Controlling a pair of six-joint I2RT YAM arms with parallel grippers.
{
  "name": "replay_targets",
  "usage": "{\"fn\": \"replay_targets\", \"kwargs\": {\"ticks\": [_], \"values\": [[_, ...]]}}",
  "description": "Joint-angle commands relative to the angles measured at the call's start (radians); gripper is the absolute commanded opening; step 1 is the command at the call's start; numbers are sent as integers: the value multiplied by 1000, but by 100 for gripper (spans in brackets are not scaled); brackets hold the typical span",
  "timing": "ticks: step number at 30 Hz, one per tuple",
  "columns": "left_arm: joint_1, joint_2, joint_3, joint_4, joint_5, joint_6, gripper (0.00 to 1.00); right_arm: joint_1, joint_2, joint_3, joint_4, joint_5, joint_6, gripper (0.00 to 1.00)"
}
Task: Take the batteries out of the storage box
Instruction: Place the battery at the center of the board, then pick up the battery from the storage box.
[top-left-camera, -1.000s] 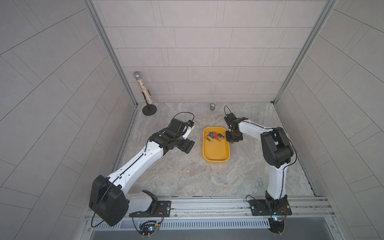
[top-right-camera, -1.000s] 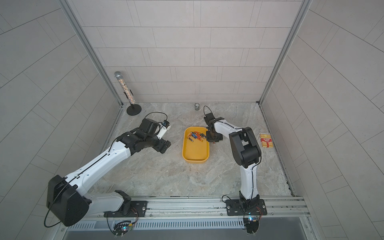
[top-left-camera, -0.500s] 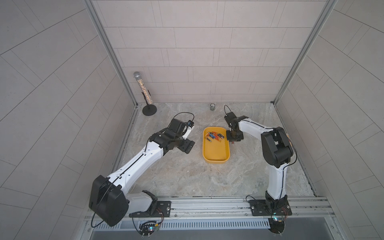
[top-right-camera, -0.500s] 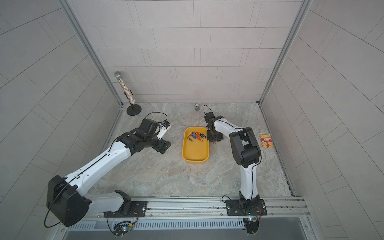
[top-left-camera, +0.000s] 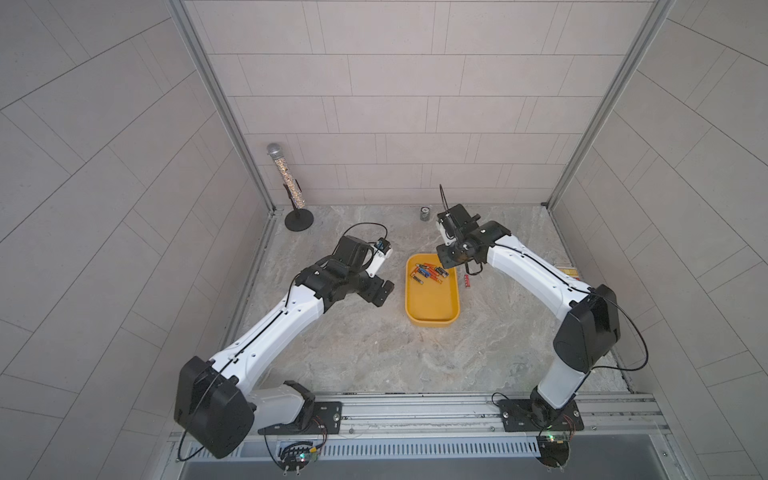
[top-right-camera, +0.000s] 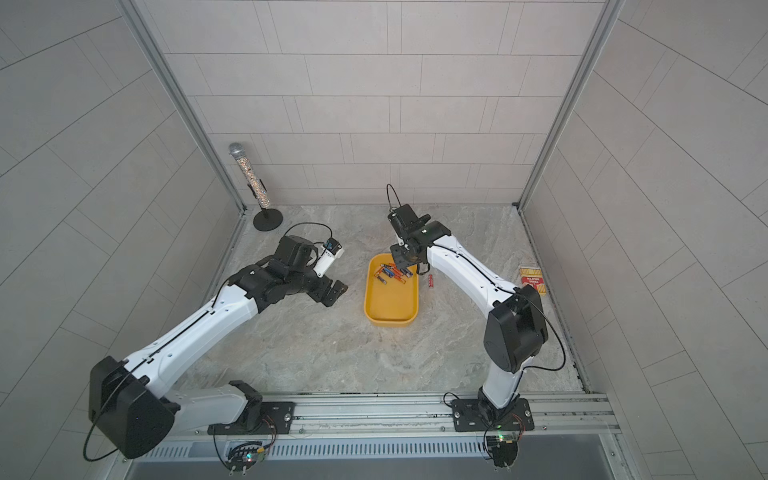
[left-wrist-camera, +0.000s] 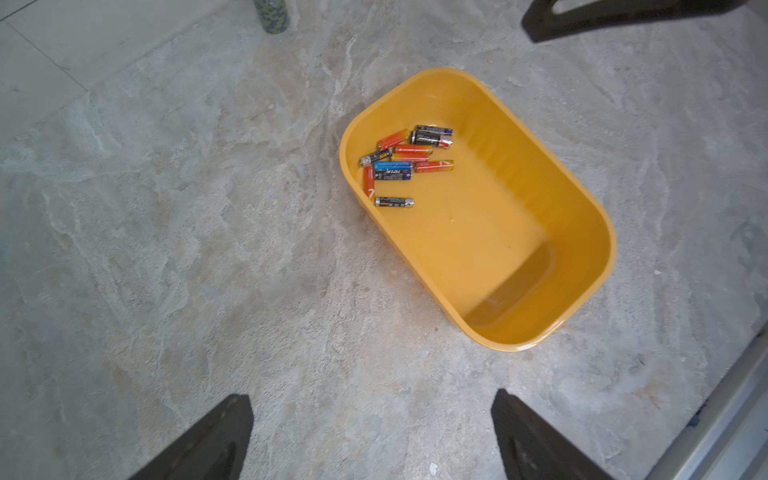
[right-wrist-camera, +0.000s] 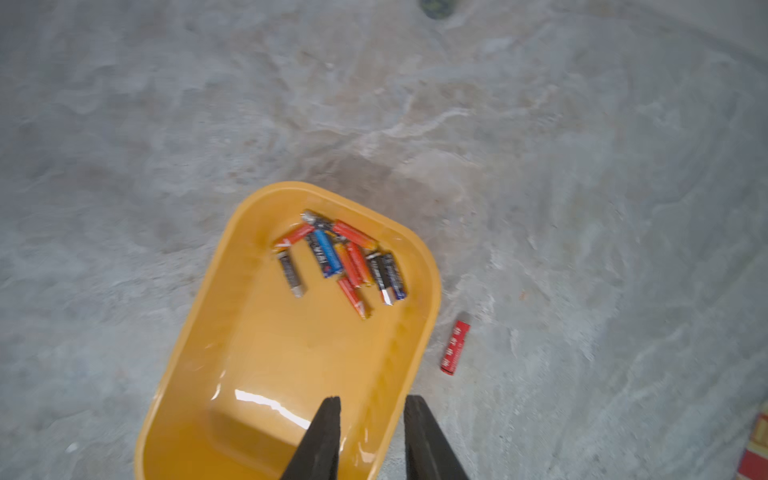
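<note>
The yellow storage box (top-left-camera: 432, 307) (top-right-camera: 390, 303) lies in the middle of the table. Several batteries (top-left-camera: 430, 272) (left-wrist-camera: 403, 160) (right-wrist-camera: 340, 257) are heaped at its far end: orange-red, black, one blue. A single red battery (top-left-camera: 467, 281) (top-right-camera: 431, 281) (right-wrist-camera: 455, 347) lies on the table just right of the box. My right gripper (top-left-camera: 451, 261) (right-wrist-camera: 372, 405) hangs above the box's far right corner, jaws slightly apart, nothing between them. Left of the box, my left gripper (top-left-camera: 380, 291) (left-wrist-camera: 370, 399) is wide open and empty above bare table.
A small silver can (top-left-camera: 424, 214) (left-wrist-camera: 270, 14) stands near the back wall. A glittery microphone on a black stand (top-left-camera: 286, 178) occupies the back left corner. A red-and-yellow striped packet (top-right-camera: 532, 280) lies by the right wall. A metal rail (top-left-camera: 415, 411) runs along the front.
My right gripper has parted its jaws a little and risen from beside the box's right wall, where the red battery now lies alone. The left arm has hardly moved.
</note>
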Motion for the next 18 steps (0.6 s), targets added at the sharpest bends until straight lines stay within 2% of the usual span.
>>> {"fn": "replay_targets", "kwargs": {"ticks": [1,4,8,12,18], "values": [[-1,-20,-4,12,66,20,100,35,73,22,-32,-70,-106,30],[-1,-27,-4,12,54,23,100,57,184,124,-141,2,-132,28],[-1,-27,-3,7,54,23,100,49,295,194,-192,50,-142,28],[-2,-29,-3,5,56,23,100,18,359,212,-189,-5,-138,29],[-2,-21,1,4,65,20,100,-8,420,212,-176,-13,-141,31]]}}
